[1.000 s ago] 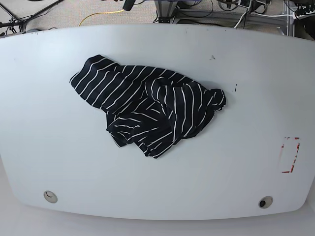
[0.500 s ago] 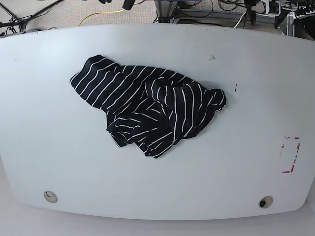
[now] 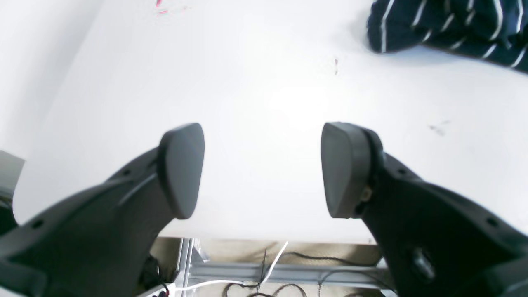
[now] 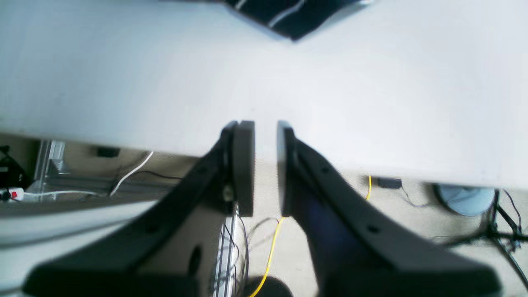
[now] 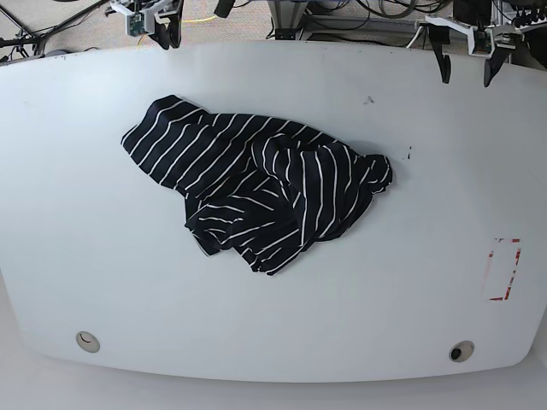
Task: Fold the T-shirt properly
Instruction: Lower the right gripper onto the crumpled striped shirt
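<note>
The soft dark navy T-shirt with thin white stripes [image 5: 256, 184] lies in a crumpled heap on the big pale worktop [image 5: 427, 282], a little left of the middle in the base view. 1 flat part sticks out toward the far left, and the rest is bunched in folds. Nothing is touching it.

No box, bowl or basket shows in any view.

Both arms are at the far edge of the worktop, well apart from the shirt. The left gripper [image 5: 466, 61] hangs at the top right of the base view. Its black fingers [image 3: 181, 169] stand wide apart and hold nothing. The right gripper [image 5: 167, 34] is at the top left of that view. Its fingers [image 4: 243, 165] are nearly together, with only a thin gap between them, and nothing is in that gap.

The base view shows the whole shirt, a small red and white mark [image 5: 504, 269] near the right edge, and 2 round holes [image 5: 87, 342] near the front edge. The wrist views show only bits of the shirt: 1 striped lump [image 3: 449, 24] at the top right of the left wrist view, and 1 dark corner [image 4: 288, 16] at the top of the right wrist view. The wrist views also look past the edge of the worktop to the floor, where there are a yellow cable [image 4: 268, 255] and white cables [image 3: 231, 282].
</note>
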